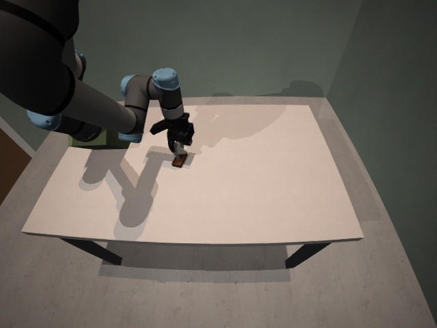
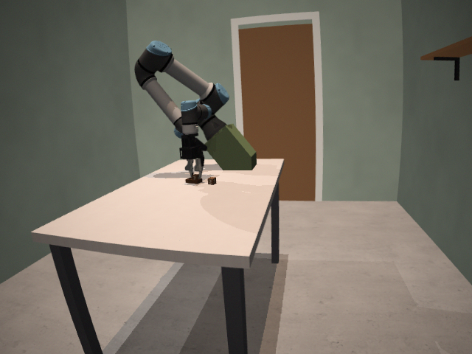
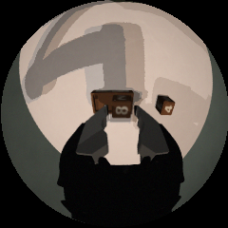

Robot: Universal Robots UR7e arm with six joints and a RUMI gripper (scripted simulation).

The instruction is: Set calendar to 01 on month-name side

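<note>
A small brown tray [image 3: 110,101] lies on the table; it also shows in the top view [image 1: 179,161] and the exterior view [image 2: 193,180]. One brown cube [image 3: 121,110] sits in the tray's right half with an 8 facing the wrist camera. The tray's left half looks empty. A second brown cube [image 3: 165,104] [image 2: 212,181] showing a 4 lies on the table to the right of the tray, apart from it. My gripper [image 3: 121,105] [image 1: 179,152] points straight down over the tray. Its fingers stand partly open on either side of the 8 cube, not closed on it.
The arm's green base block [image 2: 230,148] stands at the table's far end behind the tray. A brown door [image 2: 276,110] is in the wall behind the table, and a shelf [image 2: 450,53] hangs on the right wall.
</note>
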